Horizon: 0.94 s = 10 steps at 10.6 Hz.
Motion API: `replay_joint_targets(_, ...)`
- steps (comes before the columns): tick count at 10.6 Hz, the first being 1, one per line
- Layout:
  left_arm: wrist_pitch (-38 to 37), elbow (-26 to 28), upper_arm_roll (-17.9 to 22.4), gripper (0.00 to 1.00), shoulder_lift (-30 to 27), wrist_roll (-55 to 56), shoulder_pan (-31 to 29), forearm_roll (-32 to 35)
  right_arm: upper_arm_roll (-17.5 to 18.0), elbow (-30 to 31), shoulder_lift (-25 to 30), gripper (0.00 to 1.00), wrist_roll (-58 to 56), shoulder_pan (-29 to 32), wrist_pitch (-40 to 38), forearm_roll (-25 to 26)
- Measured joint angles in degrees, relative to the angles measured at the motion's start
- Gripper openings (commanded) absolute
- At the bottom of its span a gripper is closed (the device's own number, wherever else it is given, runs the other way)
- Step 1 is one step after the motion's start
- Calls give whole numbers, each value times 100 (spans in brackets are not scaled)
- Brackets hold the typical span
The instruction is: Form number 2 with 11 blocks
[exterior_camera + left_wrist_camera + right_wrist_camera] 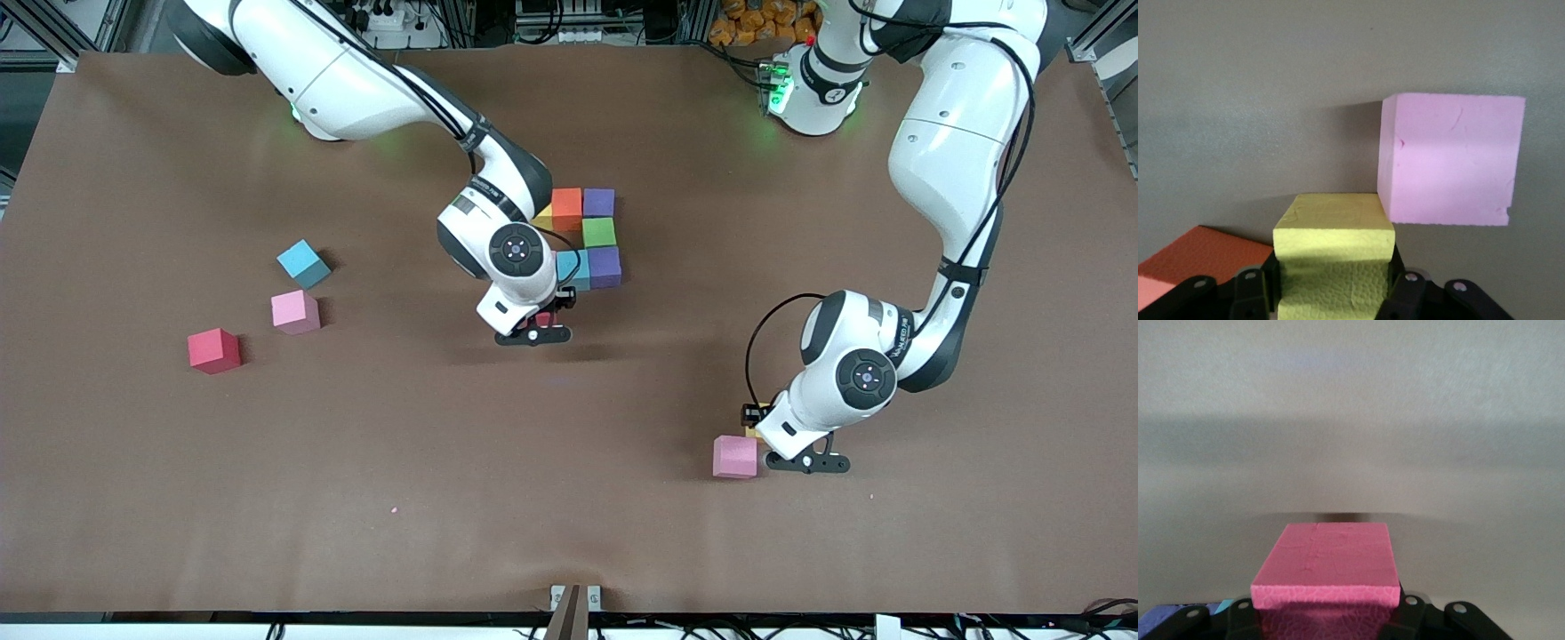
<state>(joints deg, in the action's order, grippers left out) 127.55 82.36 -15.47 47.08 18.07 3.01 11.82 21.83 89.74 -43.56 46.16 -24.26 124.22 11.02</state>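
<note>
left gripper (1331,297) straddles a yellow block (1335,257) just beside a pink block (735,456), right gripper (1328,613) pinches a red block (1328,570) by the partial number 2 (593,236); open table (569,516) near front edge.

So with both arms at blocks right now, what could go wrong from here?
The left gripper straddles a yellow block right beside a pink block and an orange block; lifting might nudge them. The right gripper holds a magenta block close to the laid blocks; placing it could shove them.
</note>
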Motion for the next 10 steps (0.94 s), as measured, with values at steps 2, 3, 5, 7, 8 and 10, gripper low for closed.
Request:
replay_joint_targets(2, -216, -27, -15, 55, -20, 134, -6, -70, -27, 25, -61, 23, 101, -108, 3, 1)
replay_joint_targets(3, -308, -27, -38, 54, -30, 370, -4, -71, -72, 56, -73, 23, 117, -157, 22, 4)
replay_joint_targets(5, -393, -27, -120, 55, -38, 726, 25, -71, -171, 133, -74, 23, 124, -230, 64, 8)
replay_joint_targets(7, -437, -34, -182, 55, -51, 825, 48, -71, -207, 156, -74, 24, 124, -255, 81, 22)
replay_joint_targets(8, -448, -41, -189, 55, -51, 847, 48, -71, -209, 157, -74, 34, 124, -257, 81, 22)
replay_joint_targets(10, -460, -55, -198, 55, -51, 879, 48, -71, -210, 159, -74, 100, 129, -258, 89, 23)
